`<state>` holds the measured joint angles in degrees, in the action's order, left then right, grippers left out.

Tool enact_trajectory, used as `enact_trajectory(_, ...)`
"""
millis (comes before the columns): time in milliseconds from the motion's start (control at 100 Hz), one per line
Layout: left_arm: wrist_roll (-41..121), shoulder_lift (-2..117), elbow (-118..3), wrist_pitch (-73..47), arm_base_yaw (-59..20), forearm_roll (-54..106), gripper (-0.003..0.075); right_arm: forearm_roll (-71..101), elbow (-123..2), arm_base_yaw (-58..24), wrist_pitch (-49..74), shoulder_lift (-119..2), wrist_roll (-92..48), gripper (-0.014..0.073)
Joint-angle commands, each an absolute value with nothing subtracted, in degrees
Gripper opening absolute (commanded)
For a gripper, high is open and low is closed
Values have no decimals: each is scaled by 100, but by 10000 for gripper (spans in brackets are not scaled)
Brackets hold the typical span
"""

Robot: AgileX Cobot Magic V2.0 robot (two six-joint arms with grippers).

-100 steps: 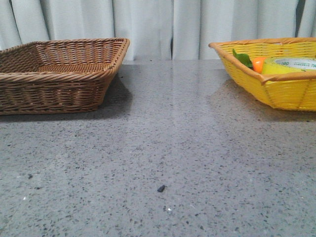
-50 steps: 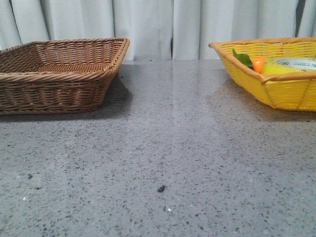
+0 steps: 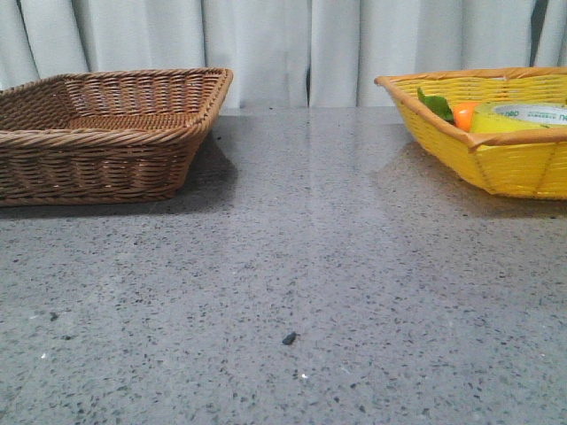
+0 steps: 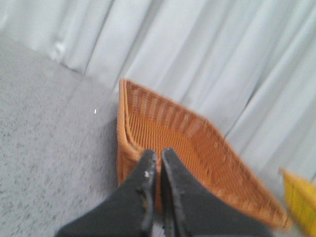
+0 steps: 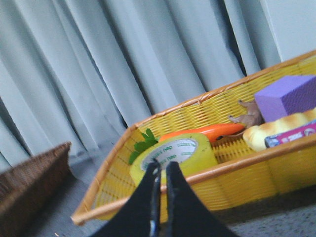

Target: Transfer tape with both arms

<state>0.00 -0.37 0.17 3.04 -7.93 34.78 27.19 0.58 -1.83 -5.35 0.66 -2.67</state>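
The yellow tape roll point(image 3: 514, 118) lies flat in the yellow basket point(image 3: 496, 159) at the back right; its white core with green lettering shows in the right wrist view point(image 5: 177, 150). My right gripper point(image 5: 163, 165) is shut and empty, on the near side of the basket's rim, with the tape just beyond its tips. My left gripper point(image 4: 157, 154) is shut and empty, by the near corner of the brown basket point(image 4: 197, 148). Neither gripper shows in the front view.
The brown wicker basket point(image 3: 106, 133) stands at the back left. The yellow basket also holds an orange carrot with green leaves point(image 5: 207, 132), a purple block point(image 5: 286, 96), a bread-like piece point(image 5: 276, 129) and a brown object point(image 5: 249, 116). Grey curtains hang behind the speckled table point(image 3: 292, 266).
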Motion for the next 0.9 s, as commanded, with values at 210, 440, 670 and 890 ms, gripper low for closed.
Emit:
enact_trajectory(210, 425, 205, -1070, 0, -793, 3099, -20, 3055, -1362, -146, 236, -418, -303, -66)
enact_trajectory(440, 440, 1794, -2606, -1539, -793, 2548, 327, 2214, -3638, -146, 2674, -2750, -303, 122)
enact_trajectory(670, 440, 2727, -3304, -2172, -793, 2683, 409, 2172, -5918, -353, 4476, -5170, -765, 345)
enact_trajectory(890, 440, 2727, -3314, -2186, -1106, 2711, 409, 1635, -7548, -426, 5428, -7177, -765, 346)
